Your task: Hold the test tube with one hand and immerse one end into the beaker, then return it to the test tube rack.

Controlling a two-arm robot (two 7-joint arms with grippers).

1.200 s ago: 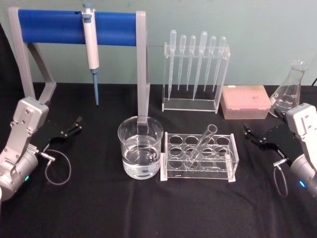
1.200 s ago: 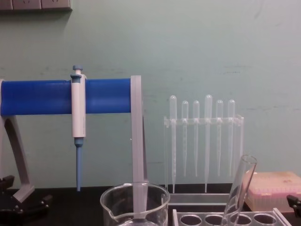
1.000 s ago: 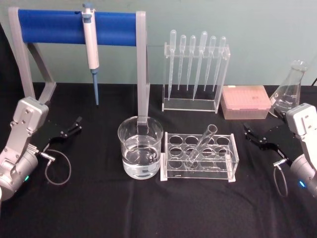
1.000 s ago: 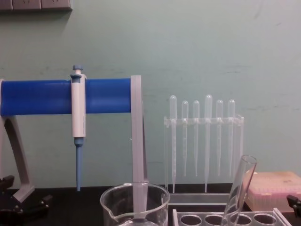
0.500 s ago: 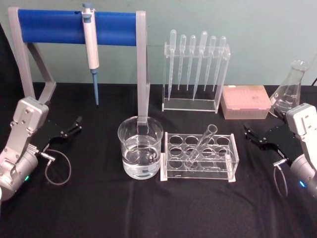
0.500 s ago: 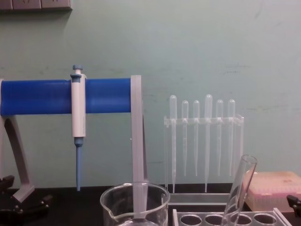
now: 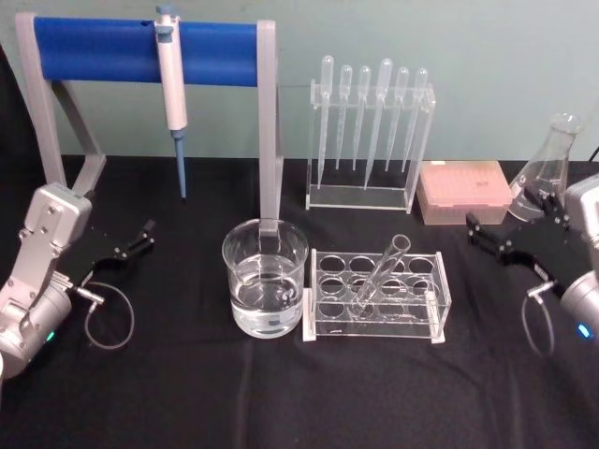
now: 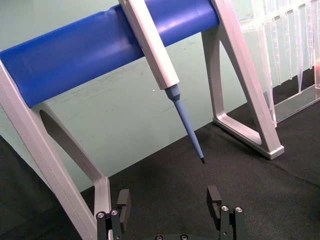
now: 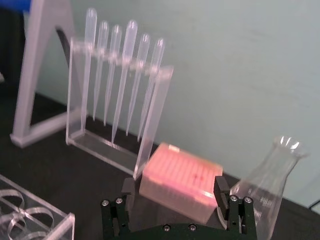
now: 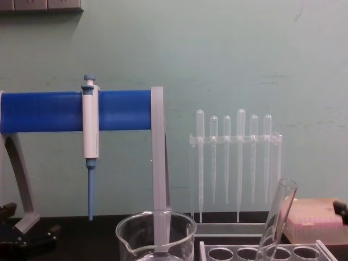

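At the left edge of the bench (image 7: 281, 393) the left tool (image 7: 140, 238) is parked low over the cloth, its jaws spread wide with nothing between them. Toward the middle, the beaker (image 7: 245, 281), partly filled with clear liquid, is set just beside the left end of the rack (image 7: 437, 297). The test tube (image 7: 379, 276) is lodged in that rack, tilted, with its rim leaning up toward the right and rear (which hole holds its foot cannot be told for sure). Farther right, the right tool (image 7: 505, 217) is held above the bench, well apart from the tube, released and empty.

The opening step is judged to be in hand: the tube has yet to be grasped, and nothing has been dipped. For the next move, the open right tool would need to be brought around the upper part of the tube and matched to its lean. It would then be closed gently on the glass, and the tube drawn clear of its hole before being carried left over the beaker.

The bench is covered by a black cloth. Along its rear are ranged a blue-barred stand (image 7: 103, 49) carrying a pipettor (image 7: 170, 79), a clear holder of pipettes (image 7: 370, 122), a pink box (image 7: 465, 192) and a flask (image 7: 547, 173). A plain pale green wall (image 7: 487, 56) is seen behind.
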